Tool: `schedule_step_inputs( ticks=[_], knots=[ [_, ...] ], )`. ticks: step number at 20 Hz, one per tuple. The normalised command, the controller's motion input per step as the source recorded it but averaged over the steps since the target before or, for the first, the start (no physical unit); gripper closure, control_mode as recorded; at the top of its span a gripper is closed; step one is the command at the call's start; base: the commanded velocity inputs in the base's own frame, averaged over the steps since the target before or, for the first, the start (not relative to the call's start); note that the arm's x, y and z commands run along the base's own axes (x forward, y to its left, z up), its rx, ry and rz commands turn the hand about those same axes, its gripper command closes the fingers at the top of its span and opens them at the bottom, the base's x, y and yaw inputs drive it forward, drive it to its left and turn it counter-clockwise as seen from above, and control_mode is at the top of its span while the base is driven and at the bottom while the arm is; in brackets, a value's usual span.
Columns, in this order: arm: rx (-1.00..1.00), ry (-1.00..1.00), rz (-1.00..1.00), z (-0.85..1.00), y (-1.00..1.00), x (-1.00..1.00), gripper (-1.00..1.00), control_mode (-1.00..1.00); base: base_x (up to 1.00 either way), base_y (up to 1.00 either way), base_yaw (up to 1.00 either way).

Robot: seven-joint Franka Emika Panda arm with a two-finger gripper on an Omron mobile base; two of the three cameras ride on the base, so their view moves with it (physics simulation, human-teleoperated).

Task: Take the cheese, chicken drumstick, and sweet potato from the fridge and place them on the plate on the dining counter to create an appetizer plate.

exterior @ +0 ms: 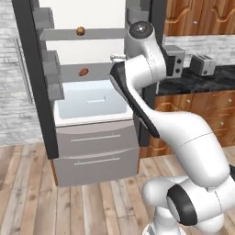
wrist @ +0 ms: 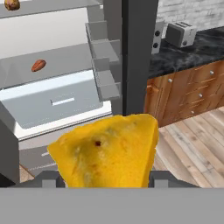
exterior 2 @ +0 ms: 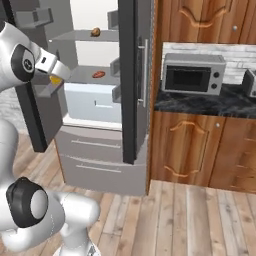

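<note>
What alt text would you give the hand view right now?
A yellow-orange blocky cheese wedge sits between the gripper's jaws, in front of the open grey-shelved fridge. A reddish-orange oval sweet potato lies on its lower shelf.

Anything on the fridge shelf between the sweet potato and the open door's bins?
Nothing: in the hand view, bare grey shelf runs from the sweet potato to the door bins.

Open floor (wrist: 192, 140) lies right — the fridge door edge (wrist: 139, 57) stands ahead.
</note>
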Motion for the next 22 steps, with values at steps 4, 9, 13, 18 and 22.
schedule_step_inputs(
  ticks=[4, 9, 13, 18, 22],
  knots=[
    [0.0, 0.0, 0.0, 0.0, 0.0, 0.0, 1.0, 1.0, -0.92, -0.58, -0.02],
    [0.0, 0.0, 0.0, 0.0, 0.0, 0.0, 1.0, 1.0, -1.0, -0.38, -0.06],
    [0.0, 0.0, 0.0, 0.0, 0.0, 0.0, 1.0, 1.0, -1.0, -0.1, -0.1],
    [0.0, 0.0, 0.0, 0.0, 0.0, 0.0, 1.0, 1.0, -0.89, -0.09, -0.35],
    [0.0, 0.0, 0.0, 0.0, 0.0, 0.0, 1.0, 1.0, -0.56, -0.07, -0.53]
  ],
)
